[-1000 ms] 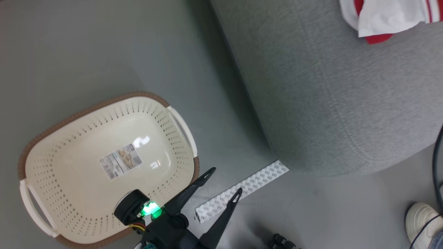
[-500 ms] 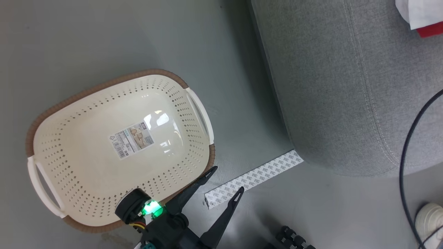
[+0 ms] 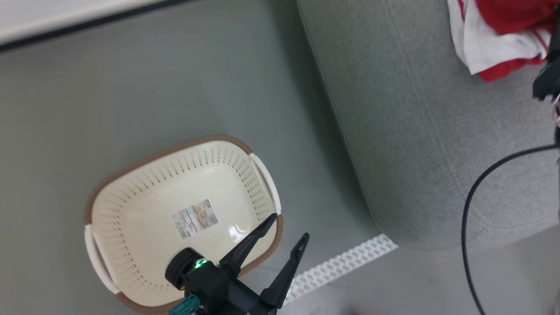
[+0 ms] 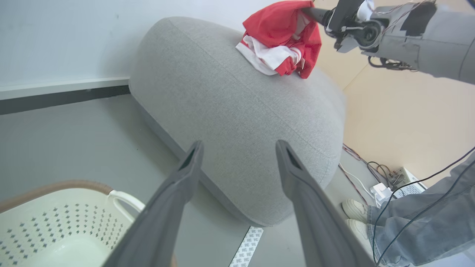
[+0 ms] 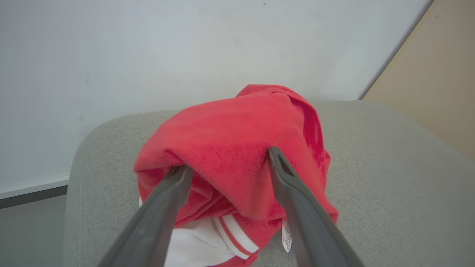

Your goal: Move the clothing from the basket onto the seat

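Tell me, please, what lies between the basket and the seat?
In the head view, only bare grey floor separates the basket from the seat. A white patterned tape strip lies farther down that view, off the seat's corner.

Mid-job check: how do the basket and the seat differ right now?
The basket is empty, with just a sticker on its bottom; the seat carries the clothing on top. The basket is cream perforated plastic with a brown rim; the seat is plain grey fabric. The basket is much the smaller of the two. Both rest on the grey floor.
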Motion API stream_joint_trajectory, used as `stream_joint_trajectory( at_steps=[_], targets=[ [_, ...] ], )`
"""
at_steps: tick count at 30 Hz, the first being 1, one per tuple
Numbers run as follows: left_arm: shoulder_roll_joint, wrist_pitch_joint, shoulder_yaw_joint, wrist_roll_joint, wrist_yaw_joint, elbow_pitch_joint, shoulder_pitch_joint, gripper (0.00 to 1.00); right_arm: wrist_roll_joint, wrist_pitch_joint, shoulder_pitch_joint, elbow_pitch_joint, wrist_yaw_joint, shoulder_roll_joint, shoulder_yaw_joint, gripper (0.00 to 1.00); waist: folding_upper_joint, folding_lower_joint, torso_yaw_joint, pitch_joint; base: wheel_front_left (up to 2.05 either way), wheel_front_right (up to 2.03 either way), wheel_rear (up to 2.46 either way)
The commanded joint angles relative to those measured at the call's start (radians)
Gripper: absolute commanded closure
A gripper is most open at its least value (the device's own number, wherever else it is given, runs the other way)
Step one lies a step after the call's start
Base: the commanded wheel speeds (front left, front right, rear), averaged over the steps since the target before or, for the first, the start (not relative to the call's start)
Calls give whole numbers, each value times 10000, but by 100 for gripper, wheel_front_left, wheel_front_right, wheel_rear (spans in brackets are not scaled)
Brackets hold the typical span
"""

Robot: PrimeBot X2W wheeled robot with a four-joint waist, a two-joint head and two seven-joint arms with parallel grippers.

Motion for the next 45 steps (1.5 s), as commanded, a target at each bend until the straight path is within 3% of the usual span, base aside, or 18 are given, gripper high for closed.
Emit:
stream_joint_trajectory(
  at_steps=[1,10,19,26,38,45],
  targets=[
    [-101,-130,45,-264,23,389,139,0,209,98,528,-111,1,-36,201,0,1,2,735,-1815,0,0,0],
    [-354,-462,678,-1230,353,1889,657,0,1398,68,2375,-826,-2,300,902,0,1,2,1225,-3848,0,0,0],
    [-433,-728,1763,-1453,1411,2269,1200,0,2950,324,4902,-2444,-1,394,1947,0,1,2,1927,-5429,0,0,0],
    [-161,-771,2834,-1695,2091,2339,1578,0,3880,112,6408,-4116,-1,703,2147,0,1,2,2562,-5882,0,0,0],
    [292,-788,3632,-1702,2407,2507,2020,0,3691,-275,8093,-5410,-1,1842,2112,0,1,2,3488,-6365,0,0,0],
    [632,-799,4140,-1379,2686,2122,2515,0,2434,-576,9246,-5934,-1,2517,2192,0,1,2,3667,-6561,0,0,0]
  ],
)
